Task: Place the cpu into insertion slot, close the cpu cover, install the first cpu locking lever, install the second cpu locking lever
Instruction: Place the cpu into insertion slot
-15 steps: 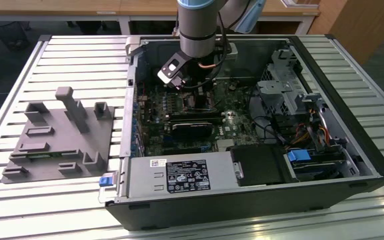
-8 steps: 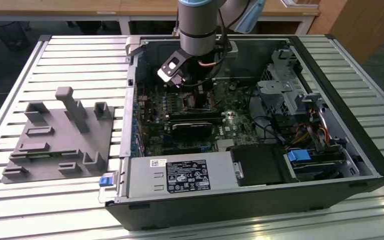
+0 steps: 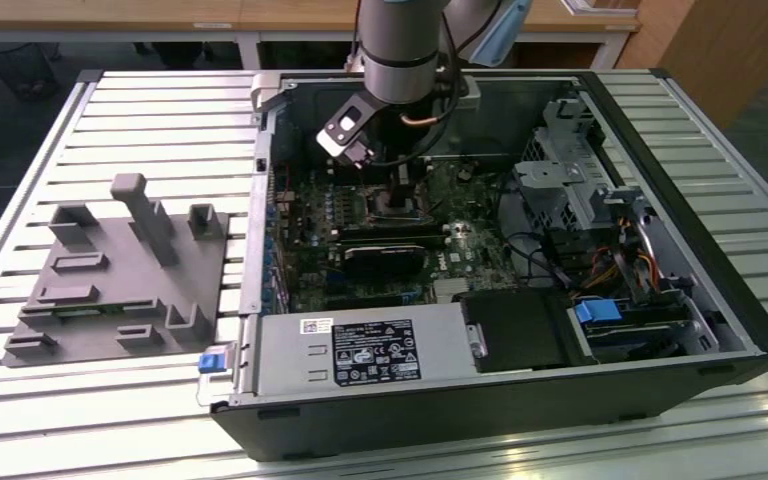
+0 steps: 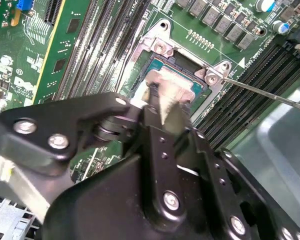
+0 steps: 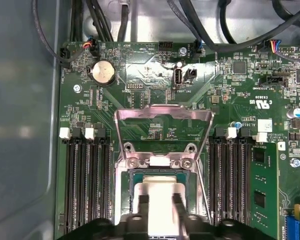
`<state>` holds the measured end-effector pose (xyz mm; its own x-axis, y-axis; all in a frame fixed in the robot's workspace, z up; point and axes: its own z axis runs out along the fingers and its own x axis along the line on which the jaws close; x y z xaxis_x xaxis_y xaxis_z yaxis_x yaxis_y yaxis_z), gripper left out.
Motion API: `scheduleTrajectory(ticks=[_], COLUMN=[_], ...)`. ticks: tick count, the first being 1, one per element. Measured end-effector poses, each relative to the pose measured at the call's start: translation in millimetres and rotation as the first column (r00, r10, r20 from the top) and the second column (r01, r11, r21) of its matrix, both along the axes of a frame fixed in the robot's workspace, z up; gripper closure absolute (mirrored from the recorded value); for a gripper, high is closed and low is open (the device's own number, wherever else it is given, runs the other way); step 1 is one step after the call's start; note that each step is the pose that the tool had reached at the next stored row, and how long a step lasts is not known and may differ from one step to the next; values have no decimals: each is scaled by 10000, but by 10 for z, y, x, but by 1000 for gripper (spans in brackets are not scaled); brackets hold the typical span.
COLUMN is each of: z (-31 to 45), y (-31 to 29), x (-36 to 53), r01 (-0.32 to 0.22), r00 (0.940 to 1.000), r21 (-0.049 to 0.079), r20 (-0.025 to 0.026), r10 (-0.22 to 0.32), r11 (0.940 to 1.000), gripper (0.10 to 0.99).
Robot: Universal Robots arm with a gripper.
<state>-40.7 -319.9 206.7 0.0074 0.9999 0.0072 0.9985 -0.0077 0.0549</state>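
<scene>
Where the arm (image 3: pixel 398 50) reaches into the open PC case (image 3: pixel 424 415), contents log as follows.

- Item 1, gripper (image 5: pixel 160 202): black body. Two fingers (image 5: pixel 143 205) are closing in on opposite edges of the cpu (image 5: pixel 160 192), not yet clamped on it.
- Item 2, cpu: silver-grey sq. chip, level, lying within the outline of the insertion slot (image 5: pixel 145 176) in both wrist views. Seated or just above it, can't tell.
- Item 3, cpu cover (image 5: pixel 163 114): silvery frame w/ cut-out centre. It stands raised and open, on the far side of the slot from the gripper.
- Item 4, locking lever (image 4: pixel 270 93): thin metal rod, angled out from the socket corner, crossing above the memory slots (image 4: pixel 270 65).
- Item 5, memory slots: long black rows flanking the insertion slot on both sides, on the green board (image 5: pixel 155 75).
- Item 6, grey fixture block (image 3: pixel 117 270): on the slatted table (image 3: pixel 157 100), to the exterior view's left of the case, well apart from the gripper.
</scene>
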Motion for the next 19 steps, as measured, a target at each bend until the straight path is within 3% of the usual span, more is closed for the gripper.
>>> scheduleTrajectory(ticks=[5, 19], z=[21, 102], y=[0, 0], x=[2, 3], r01=[1, 0], r00=[10000, 10000], r21=[0, 2], r20=[-28, -39], r10=[-1, 0], r11=[10000, 10000], gripper=[961, 980])
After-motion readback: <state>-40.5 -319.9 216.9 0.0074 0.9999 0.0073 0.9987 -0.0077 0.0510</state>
